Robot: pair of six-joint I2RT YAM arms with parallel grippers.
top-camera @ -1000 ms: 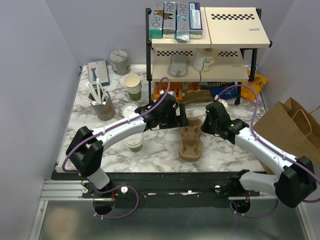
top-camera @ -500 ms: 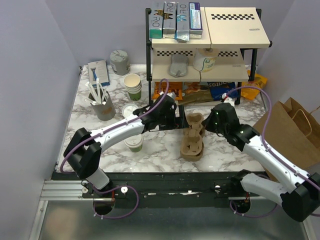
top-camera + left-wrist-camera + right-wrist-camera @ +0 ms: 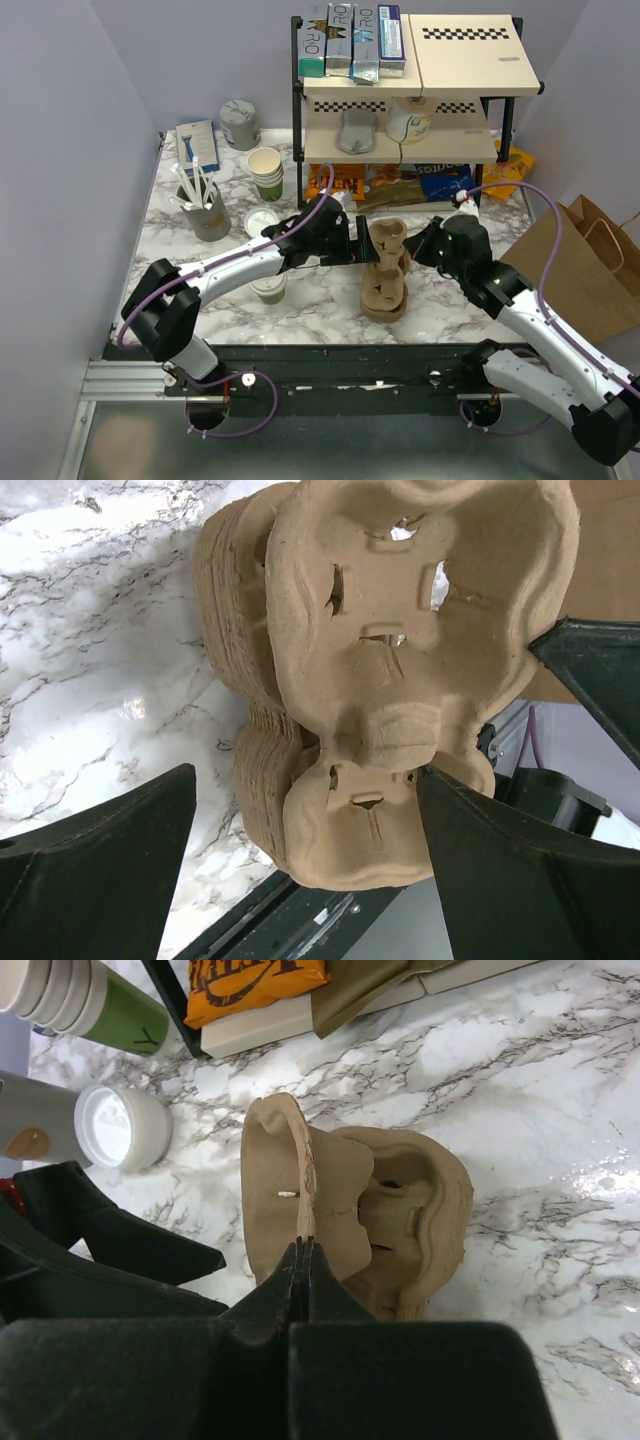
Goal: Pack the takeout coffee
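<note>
The takeout coffee, a small green-banded cup with a white lid, stands on the marble under my left forearm. A stack of brown pulp cup carriers lies mid-table. My right gripper is shut on the rim of the top carrier and holds it tilted up on edge off the stack. My left gripper is open just left of it. In the left wrist view its fingers straddle the near end of the raised carrier and the stack.
A stack of lidless cups, a grey cup of white sticks and a white round lid stand at the left. A black shelf rack with boxes and snack packs fills the back. A brown paper bag stands at the right edge.
My right gripper has pinched the top carrier and raised it onto its edge, moving up. My left gripper has shifted slightly and stays open.
</note>
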